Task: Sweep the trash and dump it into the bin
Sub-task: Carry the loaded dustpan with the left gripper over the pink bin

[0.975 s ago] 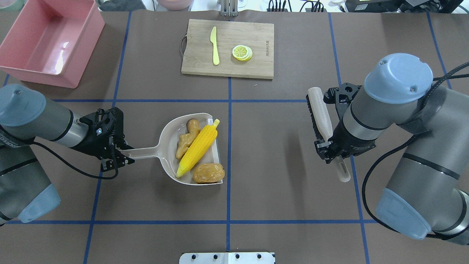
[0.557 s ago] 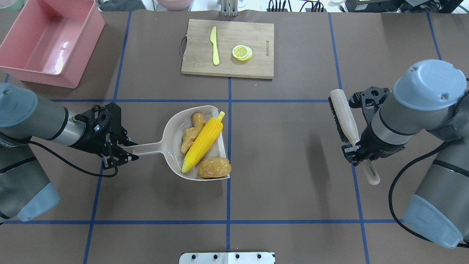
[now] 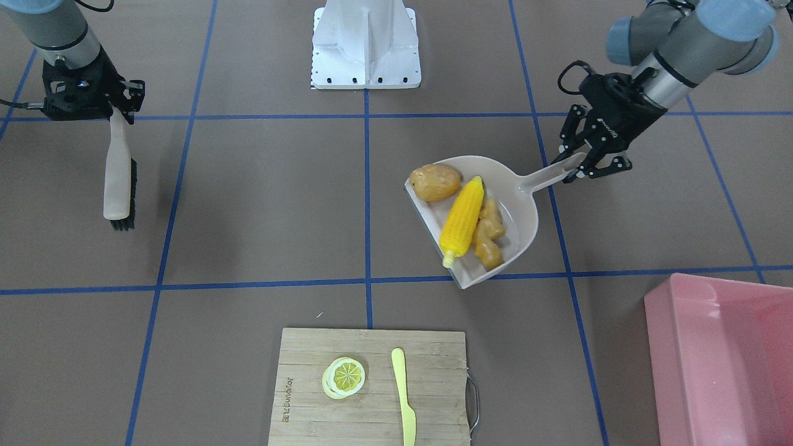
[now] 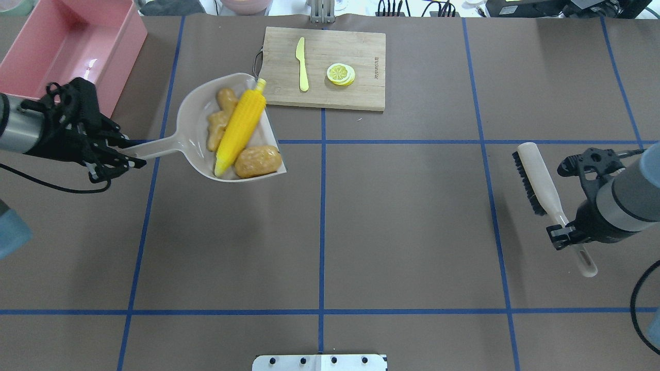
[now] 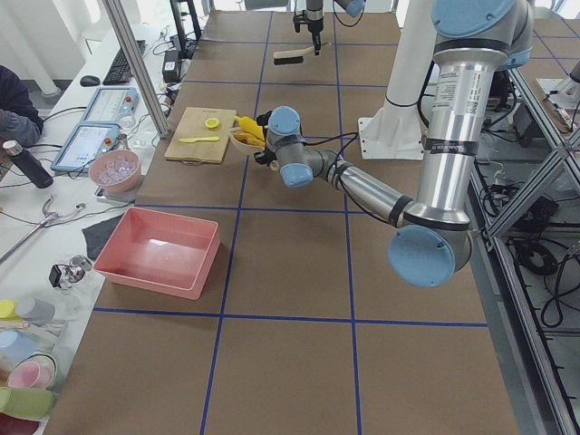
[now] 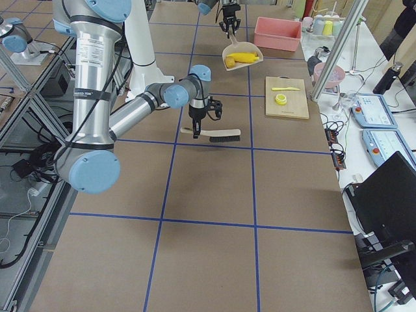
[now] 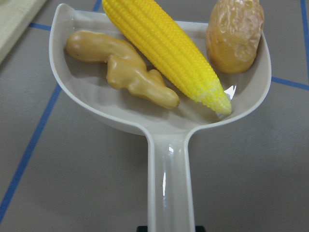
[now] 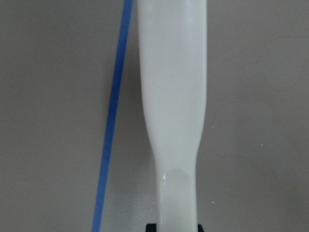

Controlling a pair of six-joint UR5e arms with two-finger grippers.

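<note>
A beige dustpan (image 4: 193,111) hangs in the air left of centre and carries the trash: a yellow corn cob (image 4: 240,126), a golden-brown potato (image 4: 259,161) and a tan ginger root (image 4: 220,118). My left gripper (image 4: 121,157) is shut on the dustpan's handle (image 7: 170,188). The pink bin (image 4: 56,49) stands at the far left corner, just beyond the left gripper. At the right, my right gripper (image 4: 563,234) is shut on the handle of a white brush (image 4: 539,178) with black bristles (image 3: 127,192).
A wooden cutting board (image 4: 322,69) at the far centre holds a yellow knife (image 4: 301,64) and a lemon slice (image 4: 340,73). Blue tape lines cross the brown table (image 4: 402,232). A white mount plate (image 4: 319,362) sits at the near edge.
My left gripper has lifted the loaded dustpan and carried it up-left toward the pink bin. My right arm has drawn back to the right with the brush.
</note>
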